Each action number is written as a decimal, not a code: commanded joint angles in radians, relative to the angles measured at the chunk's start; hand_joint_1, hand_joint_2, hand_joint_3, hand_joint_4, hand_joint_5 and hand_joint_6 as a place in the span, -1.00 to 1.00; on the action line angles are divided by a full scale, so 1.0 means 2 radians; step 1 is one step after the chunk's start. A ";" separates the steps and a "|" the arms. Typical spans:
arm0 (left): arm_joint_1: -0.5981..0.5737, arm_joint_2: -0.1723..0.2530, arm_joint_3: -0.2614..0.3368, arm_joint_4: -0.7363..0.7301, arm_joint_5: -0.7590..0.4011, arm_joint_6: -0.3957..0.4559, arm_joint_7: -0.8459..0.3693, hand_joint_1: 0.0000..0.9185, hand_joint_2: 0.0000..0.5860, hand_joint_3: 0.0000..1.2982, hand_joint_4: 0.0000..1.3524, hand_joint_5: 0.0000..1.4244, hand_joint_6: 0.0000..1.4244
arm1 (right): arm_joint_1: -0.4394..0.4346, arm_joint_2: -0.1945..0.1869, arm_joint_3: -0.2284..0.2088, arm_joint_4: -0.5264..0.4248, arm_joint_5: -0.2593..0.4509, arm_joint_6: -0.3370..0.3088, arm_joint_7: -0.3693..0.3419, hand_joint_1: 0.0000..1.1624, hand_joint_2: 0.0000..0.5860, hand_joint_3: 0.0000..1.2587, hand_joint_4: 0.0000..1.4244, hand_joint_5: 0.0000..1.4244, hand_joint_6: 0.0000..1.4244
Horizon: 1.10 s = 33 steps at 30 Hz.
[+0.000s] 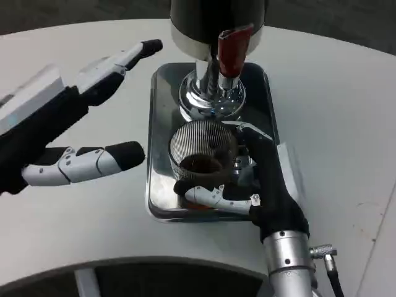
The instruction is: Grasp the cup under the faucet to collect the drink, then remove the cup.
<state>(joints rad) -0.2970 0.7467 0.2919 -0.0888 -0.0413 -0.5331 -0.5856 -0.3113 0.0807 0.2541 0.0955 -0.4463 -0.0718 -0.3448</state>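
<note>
**Cup gripped above drip tray, under faucet**

Ribbed clear cup (203, 151) upright above the steel drip tray (162, 105), just in front of the chrome dispenser base (211, 99). Dark liquid visible at the cup's bottom. Red tap handle (233, 49) above and slightly behind the cup, hanging off the dark dispenser body (213, 18) at the top edge of frame. Exact spout outlet hard to make out; cup roughly below the handle, a bit toward the near side.

Right hand (260, 185) grasping the cup: black fingers wrapped round the cup's right side and back, a white-and-black finger (213, 197) curled across the near base of the cup. Contact on both sides, cup pinned between. Silver right forearm (288, 263) coming up from the bottom edge, right of the cup, with a cable connector (325, 252) beside it.

Left hand (80, 124) released, holding nothing, well left of the cup and off the tray. Fingers spread apart: one white-and-black finger (124, 59) pointing toward the tray's far-left corner, another (93, 162) level with the cup, its black tip near the tray's left edge but not touching.

Tray flat on the white counter (334, 111). Cup base above the tray, nearer the tray's front than its back. Reflections on the tray around the cup; spillage not determinable.
</note>
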 commanded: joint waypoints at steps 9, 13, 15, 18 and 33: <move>0.106 0.009 0.052 -0.045 0.086 0.015 0.047 -1.00 -0.51 -1.00 -1.00 -1.00 -1.00 | 0.041 0.002 0.007 -0.078 0.003 0.014 0.023 0.91 -0.61 0.14 0.30 0.37 0.89; 0.137 0.001 0.063 -0.063 0.107 0.027 0.062 -1.00 -0.53 -1.00 -1.00 -1.00 -1.00 | 0.050 0.000 0.006 -0.096 0.002 0.021 0.029 0.91 -0.61 0.14 0.30 0.37 0.89; 0.168 -0.012 0.065 -0.086 0.130 0.040 0.070 -1.00 -0.53 -1.00 -1.00 -1.00 -1.00 | 0.056 -0.003 0.006 -0.106 0.003 0.022 0.034 0.91 -0.61 0.14 0.30 0.37 0.89; 0.200 -0.022 0.062 -0.113 0.154 0.058 0.079 -1.00 -0.53 -1.00 -1.00 -1.00 -1.00 | 0.065 -0.006 0.008 -0.123 0.002 0.027 0.044 0.91 -0.62 0.15 0.31 0.37 0.91; 0.298 -0.078 0.045 -0.245 0.297 0.150 0.094 -1.00 -0.79 -1.00 -1.00 -1.00 -1.00 | 0.151 -0.036 0.026 -0.283 0.006 0.058 0.145 0.90 -0.60 0.15 0.33 0.39 0.95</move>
<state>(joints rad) 0.2667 0.6076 0.3949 -0.5351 0.4929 -0.2816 -0.3925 -0.0296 0.0220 0.2803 -0.3918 -0.4294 0.0488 -0.0824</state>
